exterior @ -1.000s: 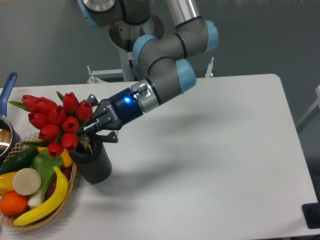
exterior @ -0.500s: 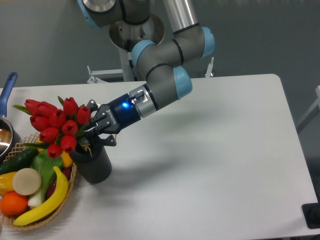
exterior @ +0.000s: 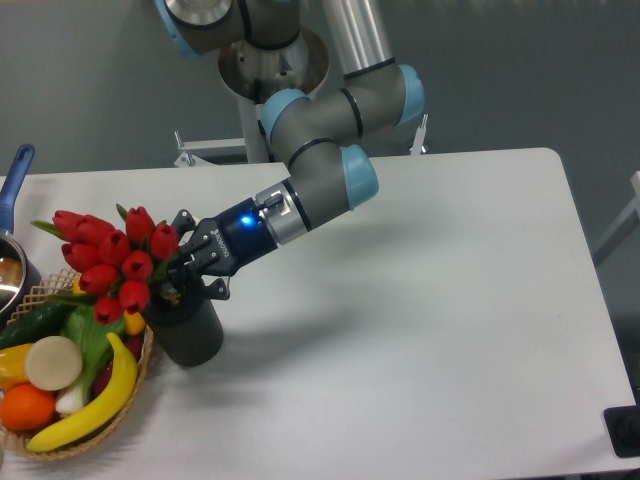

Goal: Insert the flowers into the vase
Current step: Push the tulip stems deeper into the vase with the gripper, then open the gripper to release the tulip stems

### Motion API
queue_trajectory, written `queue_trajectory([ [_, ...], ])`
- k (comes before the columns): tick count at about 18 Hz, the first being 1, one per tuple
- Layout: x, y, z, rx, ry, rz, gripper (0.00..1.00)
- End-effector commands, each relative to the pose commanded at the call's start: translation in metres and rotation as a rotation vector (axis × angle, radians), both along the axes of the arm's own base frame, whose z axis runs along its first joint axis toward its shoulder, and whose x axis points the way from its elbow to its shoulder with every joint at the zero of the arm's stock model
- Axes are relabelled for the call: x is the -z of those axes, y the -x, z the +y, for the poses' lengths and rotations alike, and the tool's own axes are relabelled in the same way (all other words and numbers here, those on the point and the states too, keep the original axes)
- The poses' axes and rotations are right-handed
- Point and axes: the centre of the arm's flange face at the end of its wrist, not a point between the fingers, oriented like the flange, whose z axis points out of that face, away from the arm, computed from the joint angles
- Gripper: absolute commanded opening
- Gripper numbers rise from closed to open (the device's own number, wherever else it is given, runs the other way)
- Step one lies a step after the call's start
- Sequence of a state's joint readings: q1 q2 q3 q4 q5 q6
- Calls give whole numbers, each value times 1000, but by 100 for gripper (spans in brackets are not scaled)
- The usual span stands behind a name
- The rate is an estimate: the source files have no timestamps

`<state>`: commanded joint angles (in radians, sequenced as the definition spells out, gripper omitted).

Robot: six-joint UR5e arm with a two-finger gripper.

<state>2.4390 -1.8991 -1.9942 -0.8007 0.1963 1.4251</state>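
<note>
The flowers (exterior: 112, 262), a bunch of red closed tulips on green stems, lean to the left above the vase. The vase (exterior: 190, 334) is a matte black ribbed cylinder standing at the table's left, next to the fruit basket. The stems run down into its mouth. My gripper (exterior: 183, 277) reaches in from the right, just above the vase mouth, and is shut on the stems right under the blooms. The stem ends are hidden inside the vase.
A woven basket (exterior: 108, 432) with a banana, an orange, a cucumber and a leafy vegetable touches the vase on its left. A pot with a blue handle (exterior: 14, 190) sits at the far left edge. The white table (exterior: 420, 320) stretches to the right.
My gripper and the flowers have moved down and a little left, and the stems sit deeper in the vase. The vase has not moved.
</note>
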Motion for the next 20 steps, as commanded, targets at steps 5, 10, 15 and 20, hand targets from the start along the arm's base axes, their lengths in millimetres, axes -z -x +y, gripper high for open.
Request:
queue_trajectory([
  [5,2,-2,-1,2,3,-4,35],
  [10,9,-6,-5,2,9,-9,47],
  [15,13,-8,-8,0,19,-18,68],
  [20,14,-8,-11,-4,21,-20,100],
])
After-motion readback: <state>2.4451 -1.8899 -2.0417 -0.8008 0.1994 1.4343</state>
